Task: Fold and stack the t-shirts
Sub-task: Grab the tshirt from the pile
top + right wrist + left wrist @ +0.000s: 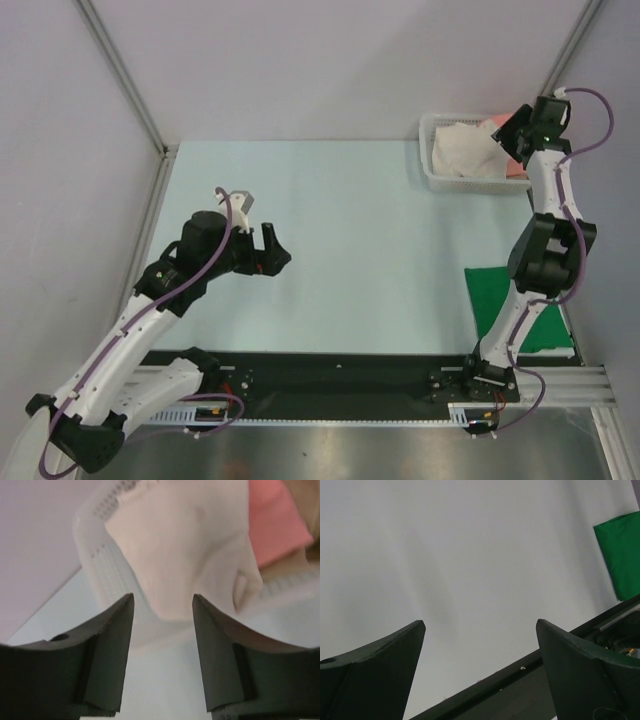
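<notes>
Right gripper [163,597] half-open, aimed at cream shirt [185,540] in basket [95,545] for a pick (pink shirt [272,525] beside it) | left gripper [480,622] wide, idle | green shirt [490,300] folded on surface [350,230] near-right, likely stack base

The pale tabletop [340,250] carried a white lattice basket [428,150] at its far right corner; a folded dark green t-shirt [486,295] lay by its near right corner.
</notes>
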